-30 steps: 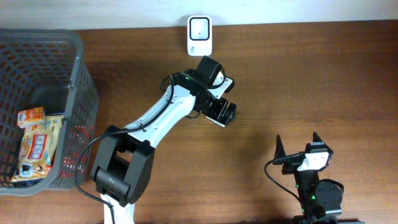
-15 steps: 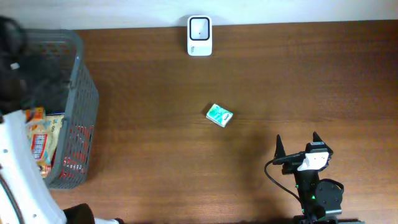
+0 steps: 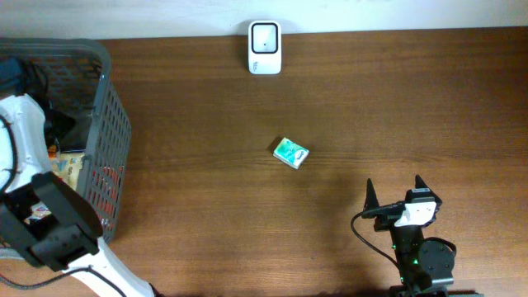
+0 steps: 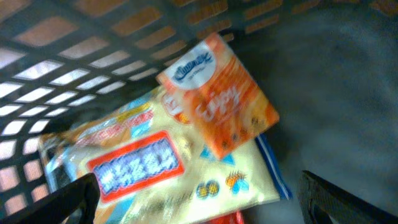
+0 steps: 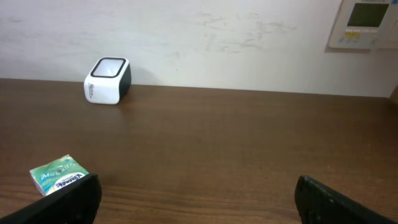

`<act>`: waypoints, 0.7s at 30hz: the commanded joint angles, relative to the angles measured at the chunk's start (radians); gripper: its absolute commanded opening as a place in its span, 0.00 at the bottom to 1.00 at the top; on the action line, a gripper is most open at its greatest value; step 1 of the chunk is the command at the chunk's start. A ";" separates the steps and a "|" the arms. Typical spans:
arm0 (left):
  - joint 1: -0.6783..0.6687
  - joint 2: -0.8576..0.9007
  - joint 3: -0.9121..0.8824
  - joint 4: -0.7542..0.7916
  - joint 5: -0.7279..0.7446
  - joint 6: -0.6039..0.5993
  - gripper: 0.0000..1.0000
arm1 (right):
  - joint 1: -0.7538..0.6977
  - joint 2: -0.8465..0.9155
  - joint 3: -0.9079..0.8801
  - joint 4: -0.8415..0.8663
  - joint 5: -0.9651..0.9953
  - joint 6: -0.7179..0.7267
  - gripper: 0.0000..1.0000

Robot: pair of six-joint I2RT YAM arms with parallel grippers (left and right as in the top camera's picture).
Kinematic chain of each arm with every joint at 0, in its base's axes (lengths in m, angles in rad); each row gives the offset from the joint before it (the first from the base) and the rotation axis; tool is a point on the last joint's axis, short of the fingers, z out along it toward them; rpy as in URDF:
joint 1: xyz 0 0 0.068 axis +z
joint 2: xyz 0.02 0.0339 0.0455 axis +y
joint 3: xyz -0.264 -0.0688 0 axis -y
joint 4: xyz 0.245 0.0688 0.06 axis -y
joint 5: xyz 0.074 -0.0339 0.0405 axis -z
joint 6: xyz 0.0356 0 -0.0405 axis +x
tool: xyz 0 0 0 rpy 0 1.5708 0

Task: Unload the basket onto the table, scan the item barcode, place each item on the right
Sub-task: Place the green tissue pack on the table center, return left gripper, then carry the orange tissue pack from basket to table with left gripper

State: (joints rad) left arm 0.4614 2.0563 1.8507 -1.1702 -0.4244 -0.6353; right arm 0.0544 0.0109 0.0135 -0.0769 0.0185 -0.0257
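A small green box (image 3: 291, 153) lies alone in the middle of the table, also low at the left in the right wrist view (image 5: 57, 174). The white barcode scanner (image 3: 265, 47) stands at the far edge (image 5: 107, 81). My left gripper (image 4: 199, 205) is open inside the grey basket (image 3: 111, 124), hovering over an orange packet (image 4: 221, 93) that rests on a yellow snack bag (image 4: 155, 168); nothing sits between its fingers. My right gripper (image 3: 394, 191) is open near the front edge, right of the green box and apart from it.
The basket's mesh wall (image 4: 93, 56) runs close behind the packets. The left arm (image 3: 25, 124) reaches over the basket rim. A wall panel (image 5: 364, 22) hangs at the far right behind the table.
The left arm has swung from the middle of the table, where the green box now lies by itself, over to the basket at the left. The right arm has not moved.
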 commanded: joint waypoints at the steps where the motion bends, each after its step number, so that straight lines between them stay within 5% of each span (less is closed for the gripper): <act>1: 0.005 0.090 -0.006 0.034 -0.064 -0.001 1.00 | 0.006 -0.005 -0.008 -0.003 0.005 0.008 0.99; 8: 0.035 0.157 -0.006 0.102 -0.070 -0.001 0.93 | 0.006 -0.005 -0.008 -0.003 0.005 0.007 0.99; 10: 0.042 0.157 -0.006 0.133 -0.069 -0.001 0.65 | 0.006 -0.005 -0.008 -0.003 0.005 0.008 0.99; 13: 0.042 0.157 -0.006 0.145 -0.070 0.000 0.47 | 0.006 -0.005 -0.008 -0.003 0.005 0.007 0.99; 15: 0.042 0.157 -0.006 0.146 -0.070 0.000 0.00 | 0.006 -0.005 -0.008 -0.003 0.005 0.008 0.98; 21: -0.011 -0.063 0.088 0.012 -0.007 0.050 0.00 | 0.006 -0.005 -0.008 -0.003 0.005 0.007 0.98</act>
State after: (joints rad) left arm 0.4915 2.1780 1.8587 -1.1389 -0.4770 -0.5991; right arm 0.0544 0.0113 0.0135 -0.0769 0.0185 -0.0261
